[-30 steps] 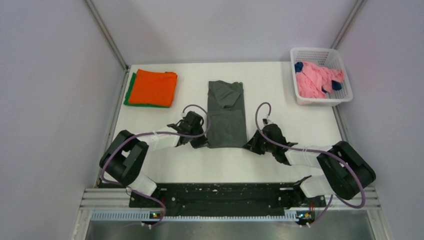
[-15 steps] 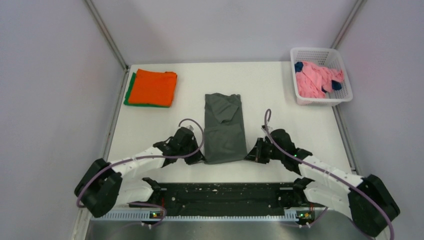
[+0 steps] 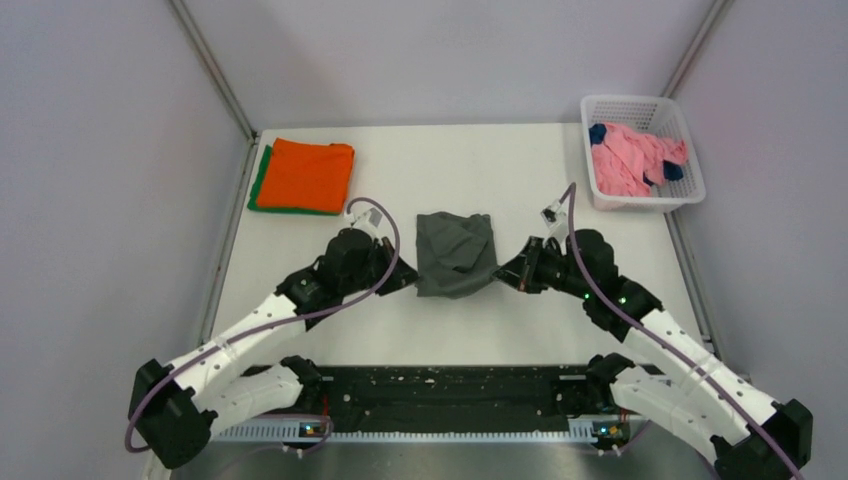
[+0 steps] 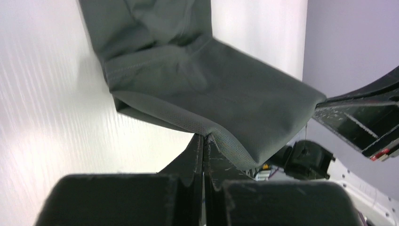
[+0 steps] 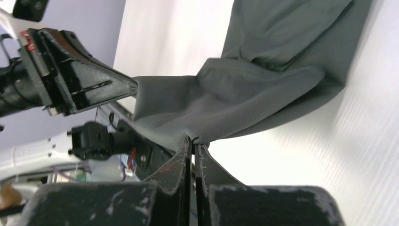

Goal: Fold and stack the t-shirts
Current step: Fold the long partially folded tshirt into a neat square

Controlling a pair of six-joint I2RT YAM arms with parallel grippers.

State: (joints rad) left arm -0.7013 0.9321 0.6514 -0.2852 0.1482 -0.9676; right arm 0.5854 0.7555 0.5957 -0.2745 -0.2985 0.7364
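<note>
Grey shirt: dark olive-grey tee (image 3: 455, 255) sits mid-table, its far part flat on the white table (image 3: 520, 170) and its near hem held up off it.
Left gripper (image 3: 411, 284): pinched tight on the tee's near-left corner.
Right gripper (image 3: 503, 277): clamped on its near-right corner.
Stack: 2 folded shirts at the far left, orange tee (image 3: 308, 172) on green tee (image 3: 259, 185).
Basket: white lattice basket (image 3: 598, 104) at the far right, holding a pink tee (image 3: 630, 160) and a navy tee (image 3: 597, 133).

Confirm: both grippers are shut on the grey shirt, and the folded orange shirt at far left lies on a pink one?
Not quite. The orange t-shirt lies on a green t-shirt, not pink; the top external view shows its green edge. The rest holds: left gripper and right gripper are shut on the grey t-shirt.
</note>
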